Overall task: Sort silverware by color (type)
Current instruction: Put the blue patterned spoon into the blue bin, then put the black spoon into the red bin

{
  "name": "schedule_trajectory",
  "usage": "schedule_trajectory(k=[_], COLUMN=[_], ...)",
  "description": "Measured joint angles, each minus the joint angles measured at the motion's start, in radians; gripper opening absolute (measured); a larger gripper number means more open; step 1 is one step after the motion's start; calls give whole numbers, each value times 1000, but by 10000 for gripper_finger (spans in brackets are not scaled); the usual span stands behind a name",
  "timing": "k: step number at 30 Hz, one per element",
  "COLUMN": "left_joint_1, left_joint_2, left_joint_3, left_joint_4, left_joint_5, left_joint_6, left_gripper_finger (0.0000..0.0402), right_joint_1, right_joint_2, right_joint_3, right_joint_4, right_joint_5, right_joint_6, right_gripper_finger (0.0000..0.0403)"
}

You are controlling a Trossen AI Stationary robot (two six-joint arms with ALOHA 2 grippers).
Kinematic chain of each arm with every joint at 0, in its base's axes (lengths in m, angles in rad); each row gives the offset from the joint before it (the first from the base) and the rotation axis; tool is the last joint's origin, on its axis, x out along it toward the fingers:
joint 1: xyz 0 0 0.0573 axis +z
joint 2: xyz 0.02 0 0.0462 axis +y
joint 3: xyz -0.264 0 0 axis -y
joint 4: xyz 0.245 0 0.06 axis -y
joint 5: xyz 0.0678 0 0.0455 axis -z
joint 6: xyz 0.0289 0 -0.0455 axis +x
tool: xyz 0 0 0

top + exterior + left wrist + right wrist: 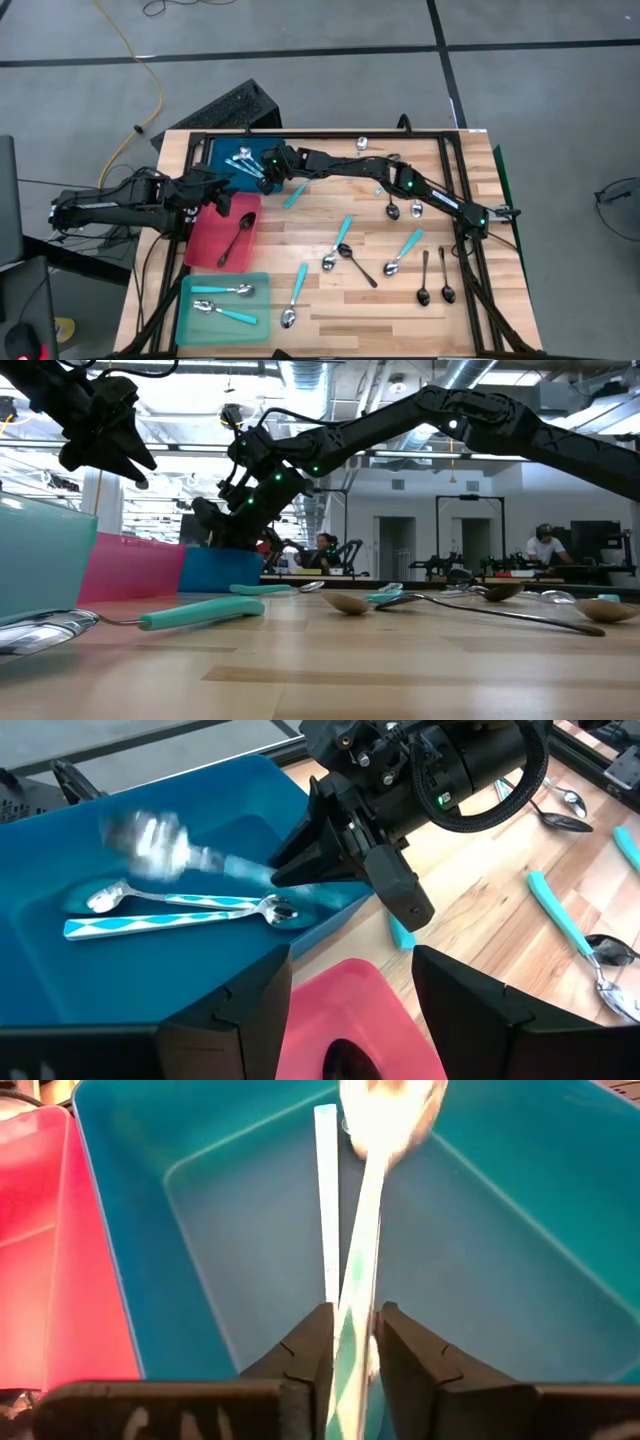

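The right gripper [355, 1342] is over the blue tray [218, 155] at the table's far left corner, its fingers loosely around a turquoise-handled spoon [368, 1200]. The left gripper [222, 197], fingers apart, hangs over the red tray [205, 240].

A robotics lab or workshop: exposed ceiling ducts [470, 372] and strip lights overhead, grey concrete floor [540, 100], a yellow cable [150, 90], seated people [545, 545] at other rigs far beyond the wooden surface [330, 300].
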Motion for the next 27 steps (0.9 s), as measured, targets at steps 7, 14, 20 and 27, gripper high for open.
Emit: schedule_trajectory(k=[7,14,20,27], left_joint_1=[0,0,0,0], left_joint_2=[0,0,0,0], left_joint_3=[0,0,0,0], left_joint_4=[0,0,0,0], left_joint_5=[-1,-1,-1,-2], left_joint_6=[3,3,3,3], left_gripper_finger=[195,195,195,195], right_joint_1=[0,0,-2,-18], right_joint_2=[0,-1,-16,-65], right_joint_3=[0,0,3,4], right_joint_4=[1,2,-6,-33], right_joint_5=[0,0,13,10], right_joint_6=[0,0,-14,-14], right_gripper_finger=[158,167,165,164])
